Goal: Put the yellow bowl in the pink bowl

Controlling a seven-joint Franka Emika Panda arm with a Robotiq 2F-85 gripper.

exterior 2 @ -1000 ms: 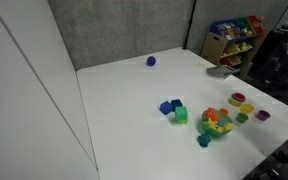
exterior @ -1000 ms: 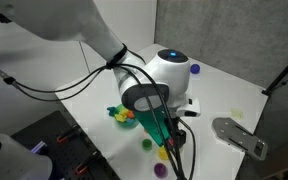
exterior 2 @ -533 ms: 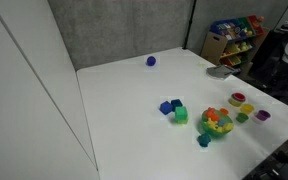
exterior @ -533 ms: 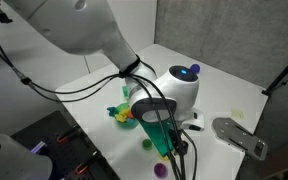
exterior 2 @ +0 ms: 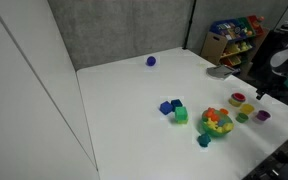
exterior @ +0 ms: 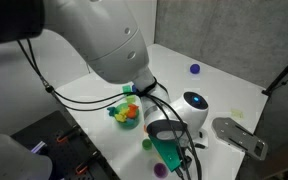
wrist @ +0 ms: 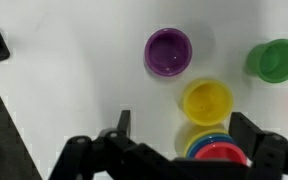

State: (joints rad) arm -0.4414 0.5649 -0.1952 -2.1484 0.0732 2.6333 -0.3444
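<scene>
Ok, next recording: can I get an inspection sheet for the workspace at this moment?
Surface: white table, with bowls and toys toward one edge.
Job's things: yellow bowl upright and empty, next to the pink bowl; not yet nested.
Clutter: purple bowl, green bowl, blue ball, blue block, green block, toy pile.
Grippers: gripper open above the bowls, holding nothing.
Cables: black cables run along the arm.
Surroundings: grey wall, toy shelf.

the yellow bowl [exterior 2: 236, 98] [exterior 2: 248, 108] sits just beside the pink bowl.
</scene>
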